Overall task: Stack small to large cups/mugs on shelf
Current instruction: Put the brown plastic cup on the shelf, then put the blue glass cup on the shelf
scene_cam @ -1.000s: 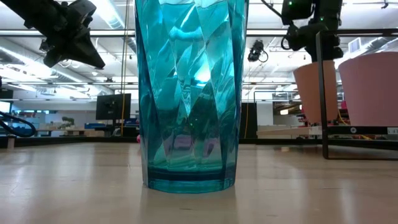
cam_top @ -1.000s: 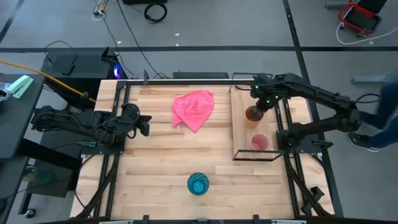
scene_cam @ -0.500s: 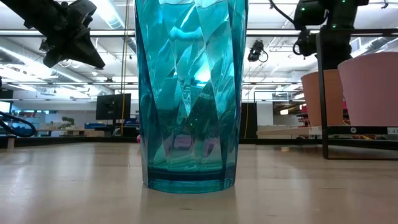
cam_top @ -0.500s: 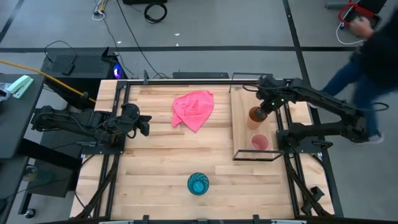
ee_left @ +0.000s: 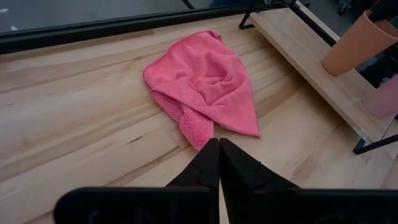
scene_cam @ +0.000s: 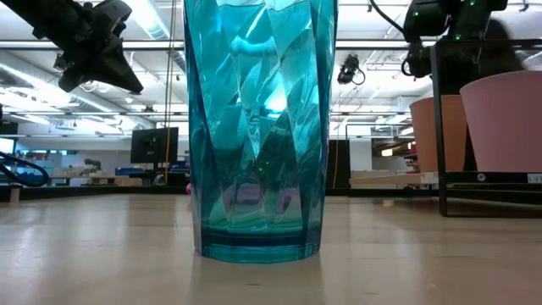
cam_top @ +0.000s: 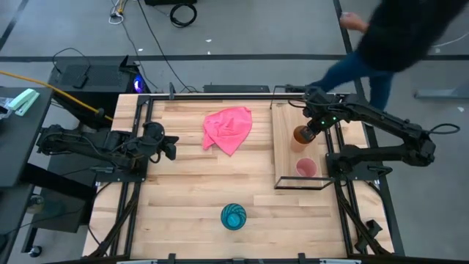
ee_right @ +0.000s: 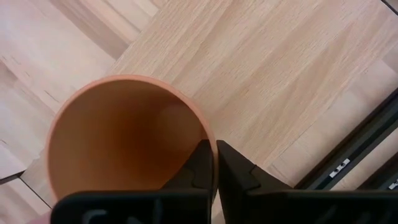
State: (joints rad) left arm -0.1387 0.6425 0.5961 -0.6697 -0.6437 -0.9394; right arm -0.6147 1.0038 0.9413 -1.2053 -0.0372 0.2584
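The shelf (cam_top: 284,158), a long light-wood board in a thin black wire frame, lies at the table's three o'clock side. On it stand an orange cup (cam_top: 299,135), upright and open-mouthed, and a small pink cup (cam_top: 305,168) just toward six o'clock. The tall faceted teal cup (cam_top: 234,216) stands upright on the tabletop at six o'clock, well apart.

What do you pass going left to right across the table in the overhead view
Left gripper → pink cloth → teal cup → orange cup and pink cup on the shelf → right gripper.
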